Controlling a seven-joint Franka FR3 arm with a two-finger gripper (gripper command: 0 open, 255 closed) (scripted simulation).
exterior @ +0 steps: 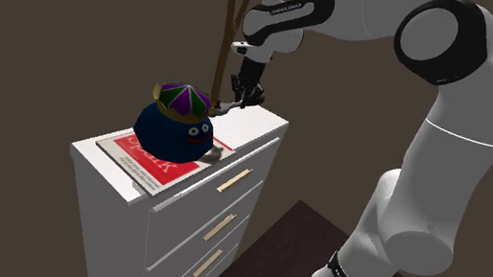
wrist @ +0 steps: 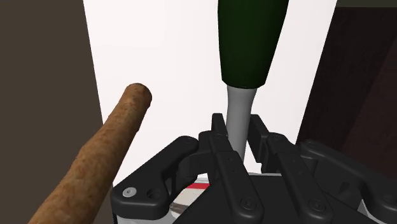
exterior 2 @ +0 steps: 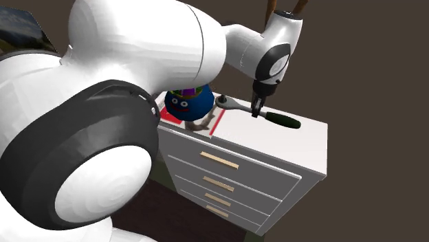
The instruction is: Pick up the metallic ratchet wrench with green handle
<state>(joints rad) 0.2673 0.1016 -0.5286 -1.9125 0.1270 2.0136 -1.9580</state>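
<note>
Ratchet wrench (exterior 2: pixel 278 119) first: it lies across the white top of a chest of drawers (exterior 2: pixel 234 180), near the far end, its metal head pointing toward a blue plush toy (exterior 2: pixel 185 103) and its dark green handle pointing away from it. From where I stand I cannot tell whether it rests on the top or hangs just clear of it.

The black gripper (exterior 2: pixel 258 111) comes down on it from above. Its jaws pinch the bare grey shaft between the head and the green grip, and the wrist view shows the shaft caught tight between the two fingers (wrist: pixel 219 137), with the handle running out ahead over the white surface.

The white arm (exterior: pixel 456 149) rises from the dark stand (exterior: pixel 317 257), bends hard at the elbow, and reaches out level over the chest. From there the wrist turns so that the hand points almost straight down.

The toy wears a purple, green and gold crown and sits on a red and white book (exterior: pixel 150 164) at the other end of the top. Two brown branches (exterior: pixel 230 24) stand up behind the chest, just beside the gripper.
</note>
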